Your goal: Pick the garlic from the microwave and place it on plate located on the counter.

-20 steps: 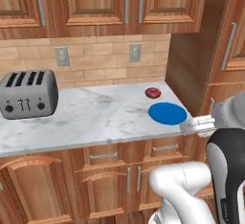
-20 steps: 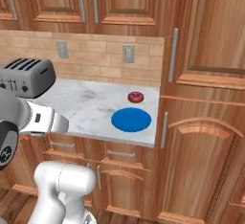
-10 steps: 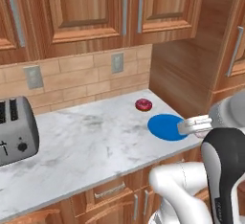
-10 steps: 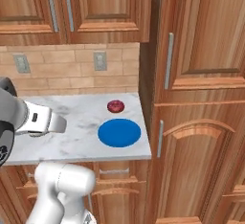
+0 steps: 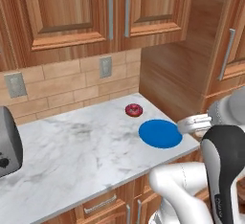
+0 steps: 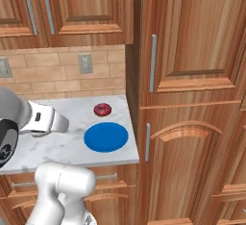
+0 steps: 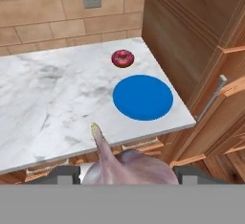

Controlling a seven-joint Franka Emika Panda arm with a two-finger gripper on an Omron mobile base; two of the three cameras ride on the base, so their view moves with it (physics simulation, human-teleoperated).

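One small pale pinkish-white garlic bulb [image 7: 125, 168], held low between dark fingertips, short of the flat bright-blue round plate [image 7: 142, 97] on white marble counter [image 7: 48, 103]. Probably light, firm, papery, slippery; best pinched across the belly, not the stem.

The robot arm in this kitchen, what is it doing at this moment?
The arm is carrying the garlic, which sits between the fingers of its end effector in the hand view, stem tip pointing toward the counter. The blue plate lies bare near the counter's right end, beside the tall cabinet, with a red donut just behind it. The garlic is not yet over the plate.
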